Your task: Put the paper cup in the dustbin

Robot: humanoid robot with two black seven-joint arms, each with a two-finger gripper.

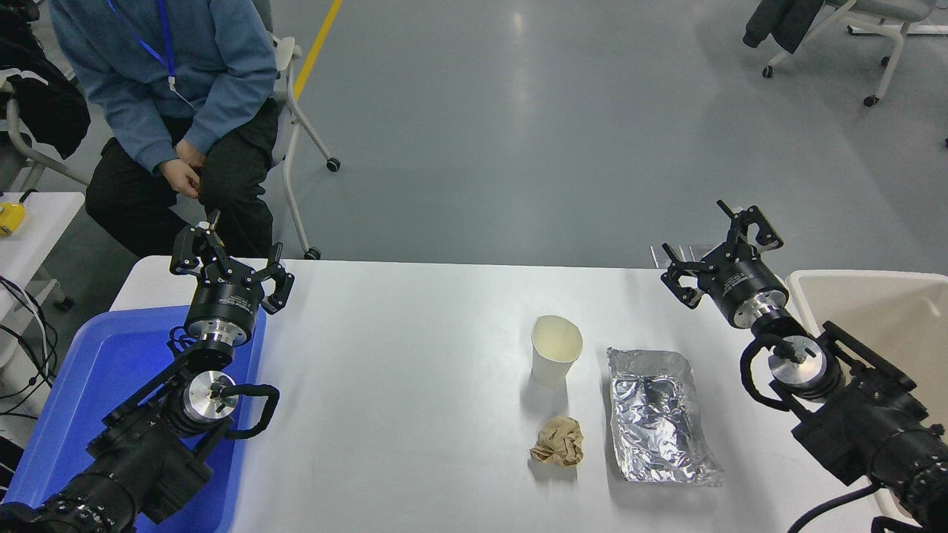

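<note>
The white paper cup (pixel 555 358) stands upright near the middle right of the white table (pixel 400 385), its cream inside showing. The beige dustbin (pixel 874 311) is at the table's right edge, partly cut off and partly behind my right arm. My right gripper (pixel 717 248) is open and empty, held over the table's far right edge, well to the right of and beyond the cup. My left gripper (pixel 226 255) is open and empty, parked over the far left, above the blue tray.
A crumpled brown paper ball (pixel 558 442) lies just in front of the cup. A crinkled sheet of foil (pixel 659 414) lies to the cup's right. A blue tray (pixel 111 392) sits under my left arm. A person in a blue top (pixel 178 96) sits beyond the far left corner.
</note>
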